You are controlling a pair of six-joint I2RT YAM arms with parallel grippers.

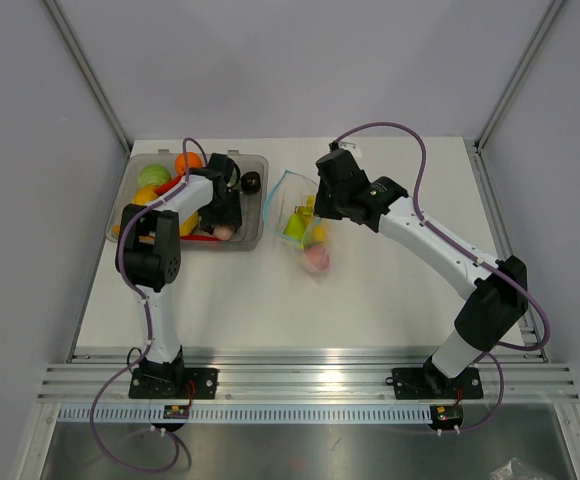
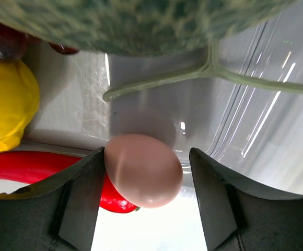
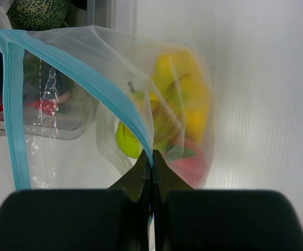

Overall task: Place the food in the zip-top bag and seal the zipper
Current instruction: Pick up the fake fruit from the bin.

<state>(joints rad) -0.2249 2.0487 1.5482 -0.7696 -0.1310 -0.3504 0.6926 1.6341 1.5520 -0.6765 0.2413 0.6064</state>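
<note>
The bag (image 3: 78, 146) is thin, clear and crinkled, with a blue-teal zipper (image 3: 107, 94) along its mouth. It is held up by the right gripper over the white surface (image 1: 390, 320) just right of the tray (image 1: 240, 157), its mouth toward the tray and gaping, the two zipper strips spread apart. Inside show a yellow banana (image 3: 185, 99), a light green fruit (image 3: 125, 141) and a red piece (image 3: 190, 164). The right fingers (image 3: 136, 183) are pressed together, pinching one zipper strip. In the tray, the left fingers (image 2: 81, 204) stand apart on either side of a pink egg-shaped piece (image 2: 143, 170), which touches one finger and leaves a gap to the other. A red pepper (image 2: 26, 167) and a yellow fruit (image 2: 5, 104) crowd one side, a green netted melon (image 2: 141, 21) lies beyond, and the tray's clear wall runs close on the other side. Open surface stretches from the bag to the right and near edges.
</note>
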